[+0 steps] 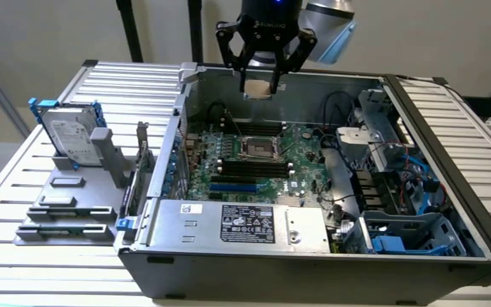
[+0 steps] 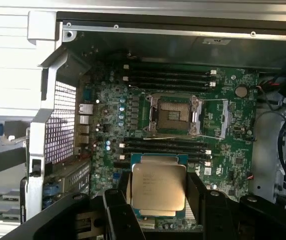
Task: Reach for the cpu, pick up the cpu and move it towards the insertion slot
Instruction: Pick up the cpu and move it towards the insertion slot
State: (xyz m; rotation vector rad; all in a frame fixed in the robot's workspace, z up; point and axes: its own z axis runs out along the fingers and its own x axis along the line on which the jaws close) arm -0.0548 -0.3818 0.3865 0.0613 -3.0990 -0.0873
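Observation:
My gripper [image 1: 260, 87] hangs high above the open computer case, shut on the cpu [image 1: 259, 89], a small flat square chip held between the black fingers. In the wrist view the cpu [image 2: 159, 186] shows its coppery-tan top and blue-green rim, clamped on two sides by the fingers [image 2: 120, 195]. The insertion slot [image 1: 259, 148] is the square socket with a shiny metal frame and dark centre on the green motherboard, well below the chip. In the wrist view the insertion slot [image 2: 175, 115] lies a little beyond the chip, between the rows of black memory slots.
The dark case [image 1: 314, 265] lies open on a slatted metal table [image 1: 84, 83]. A silver hard drive [image 1: 66, 134] with a blue bracket stands on a grey fixture at the exterior view's left. Power supply [image 1: 245, 224], cables and blue drive cages [image 1: 408, 236] crowd the case's near and right parts.

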